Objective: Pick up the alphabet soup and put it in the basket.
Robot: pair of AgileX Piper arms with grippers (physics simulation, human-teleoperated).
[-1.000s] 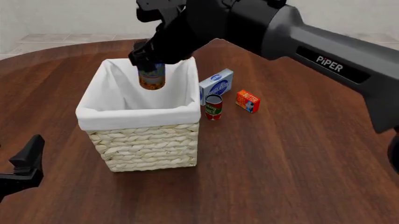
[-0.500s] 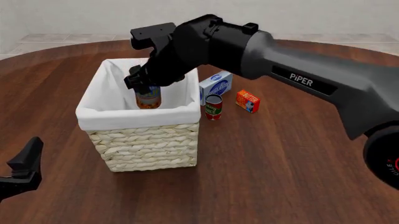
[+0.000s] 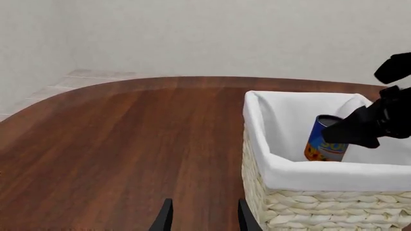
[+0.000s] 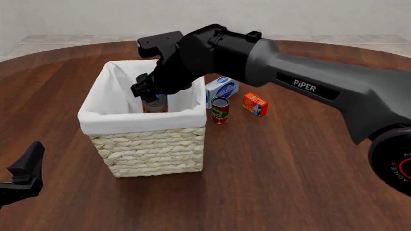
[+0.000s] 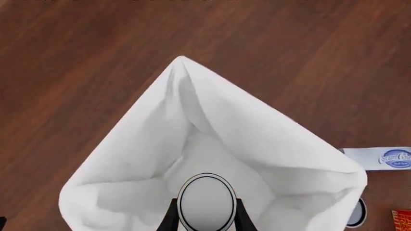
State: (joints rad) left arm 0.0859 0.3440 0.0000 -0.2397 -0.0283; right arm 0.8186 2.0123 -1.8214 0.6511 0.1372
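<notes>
The alphabet soup point(image 4: 155, 103), a blue and orange can with a silvery top, hangs upright inside the basket point(image 4: 144, 121), below the liner's rim. My right gripper point(image 4: 150, 90) reaches down into the basket and is shut on the can. In the right wrist view the can's top point(image 5: 205, 201) sits between the two fingers point(image 5: 169, 217), over the white liner point(image 5: 128, 144). From the left wrist view the can point(image 3: 323, 140) shows above the near rim point(image 3: 321, 172). Low at the near left, my left gripper point(image 4: 26, 168) stands open and holds nothing point(image 3: 204, 219).
Right of the basket stand a red-and-green can with a dark top point(image 4: 220, 110), a blue-and-white box point(image 4: 223, 87) and a small orange butter box point(image 4: 255, 104). The right arm point(image 4: 308, 86) stretches across from the right above them.
The right gripper has come down with the can, from above the rim to deep inside the basket. The left gripper has stayed where it was.
</notes>
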